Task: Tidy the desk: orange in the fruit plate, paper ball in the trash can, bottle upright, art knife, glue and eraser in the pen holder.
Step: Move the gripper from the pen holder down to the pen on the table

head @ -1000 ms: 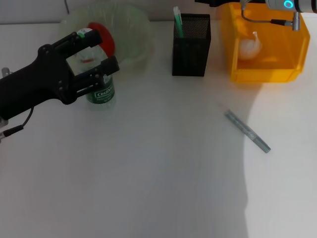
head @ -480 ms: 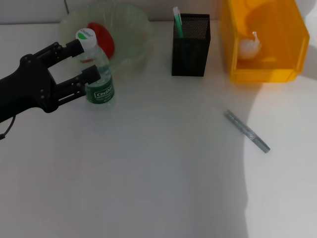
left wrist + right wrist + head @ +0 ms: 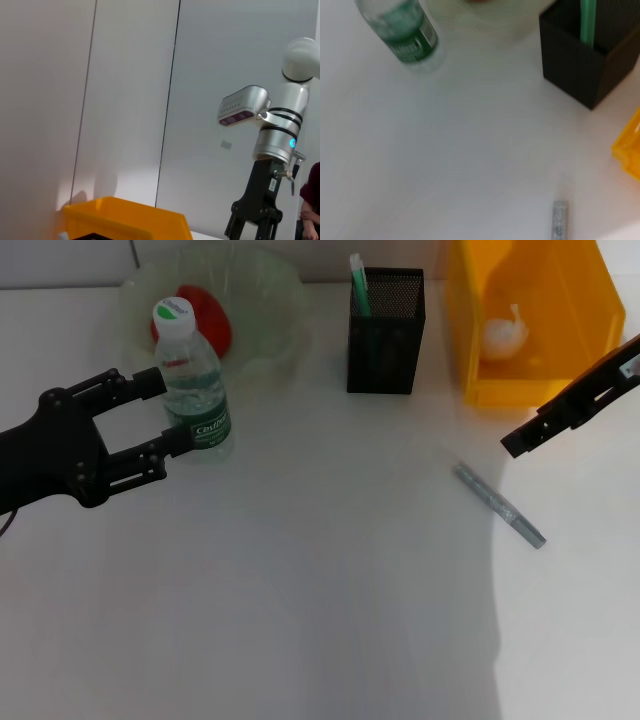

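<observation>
With the bottle (image 3: pixel 194 380) upright at far left beside the plate (image 3: pixel 270 300), the left gripper (image 3: pixel 165 412) stands open and empty, fingertips just left of the bottle without contact. Orange (image 3: pixel 208 315) in plate, paper ball (image 3: pixel 504 333) in bin (image 3: pixel 570 310). Knife (image 3: pixel 499 504) flat, right of centre; the right gripper (image 3: pixel 515 442), far-right of it, fingers unreadable.

Left wrist: bin (image 3: pixel 130 220), right arm and gripper.

Right wrist: knife (image 3: pixel 559 220), holder (image 3: pixel 585 65). Advice: descend centred, jaws across the knife's width.
</observation>
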